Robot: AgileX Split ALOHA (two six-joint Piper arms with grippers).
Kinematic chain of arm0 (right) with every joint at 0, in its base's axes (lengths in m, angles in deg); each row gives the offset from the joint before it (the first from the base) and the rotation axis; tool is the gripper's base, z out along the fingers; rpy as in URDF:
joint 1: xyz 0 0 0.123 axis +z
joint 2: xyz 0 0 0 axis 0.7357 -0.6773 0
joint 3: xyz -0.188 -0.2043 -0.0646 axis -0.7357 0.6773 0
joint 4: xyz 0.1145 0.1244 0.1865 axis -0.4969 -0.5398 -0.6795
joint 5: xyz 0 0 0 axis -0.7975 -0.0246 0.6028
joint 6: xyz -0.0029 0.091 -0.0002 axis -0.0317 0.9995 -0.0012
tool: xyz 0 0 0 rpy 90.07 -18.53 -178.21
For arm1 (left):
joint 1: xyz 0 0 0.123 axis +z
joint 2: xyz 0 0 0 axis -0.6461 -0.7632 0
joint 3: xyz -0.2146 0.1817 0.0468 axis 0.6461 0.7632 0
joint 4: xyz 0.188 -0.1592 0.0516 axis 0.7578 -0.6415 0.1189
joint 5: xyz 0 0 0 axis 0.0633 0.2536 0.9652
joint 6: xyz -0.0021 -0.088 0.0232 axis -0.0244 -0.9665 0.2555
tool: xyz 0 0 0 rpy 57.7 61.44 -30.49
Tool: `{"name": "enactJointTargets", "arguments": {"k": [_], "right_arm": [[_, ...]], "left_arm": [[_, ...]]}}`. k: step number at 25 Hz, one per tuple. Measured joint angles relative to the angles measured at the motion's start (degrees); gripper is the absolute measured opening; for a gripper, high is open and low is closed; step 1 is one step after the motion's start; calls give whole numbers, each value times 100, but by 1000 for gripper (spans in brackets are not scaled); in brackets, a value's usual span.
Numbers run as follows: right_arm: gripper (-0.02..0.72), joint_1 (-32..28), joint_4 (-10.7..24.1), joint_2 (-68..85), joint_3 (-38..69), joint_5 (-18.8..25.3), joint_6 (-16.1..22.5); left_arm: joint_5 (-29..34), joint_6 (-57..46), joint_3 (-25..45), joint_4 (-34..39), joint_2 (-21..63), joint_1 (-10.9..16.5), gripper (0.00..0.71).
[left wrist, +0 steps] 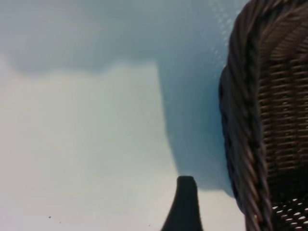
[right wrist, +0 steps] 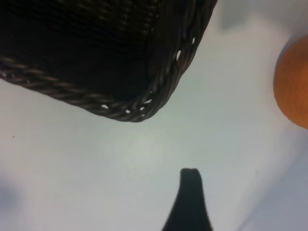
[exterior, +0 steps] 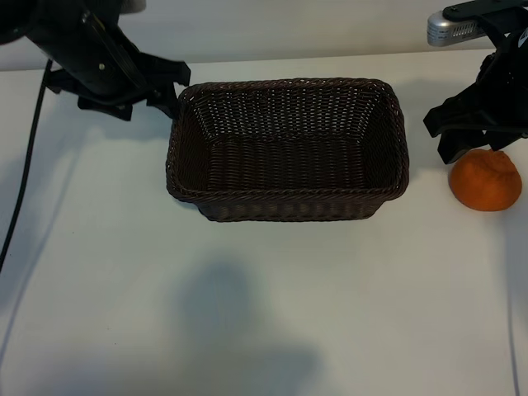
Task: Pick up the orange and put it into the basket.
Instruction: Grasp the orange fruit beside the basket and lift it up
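Note:
The dark brown wicker basket (exterior: 289,195) stands in the middle of the white table with nothing inside it. The orange (exterior: 485,181) lies on the table just right of the basket, apart from it. My right gripper (exterior: 450,136) hovers open right behind the orange, holding nothing. In the right wrist view one dark finger (right wrist: 190,202) shows over bare table, with the orange (right wrist: 293,86) at the picture's edge and a basket corner (right wrist: 120,108) beyond. My left gripper (exterior: 169,87) sits open at the basket's far left corner. Its finger (left wrist: 185,207) shows beside the basket's braided rim (left wrist: 250,120).
A black cable (exterior: 25,165) hangs down the left side of the table. A silver camera is mounted on the right arm. White table surface (exterior: 247,313) stretches in front of the basket.

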Motion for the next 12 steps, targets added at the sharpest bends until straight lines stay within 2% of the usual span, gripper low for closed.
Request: {"name": "enactJointTargets", "arguments": {"k": [4,7,10,12], "right_arm": [[561,0,0,0,0,24,0],[561,0,0,0,0,30,0],[561,0,0,0,0,30,0],[561,0,0,0,0,30,0]], "left_arm": [[285,0,-249,133,5,15,619],[582,42,-423,141,58,212,614],[836,183,-452,246,219,648,607],[1012,270,-452,327,372,1060,602]]}}
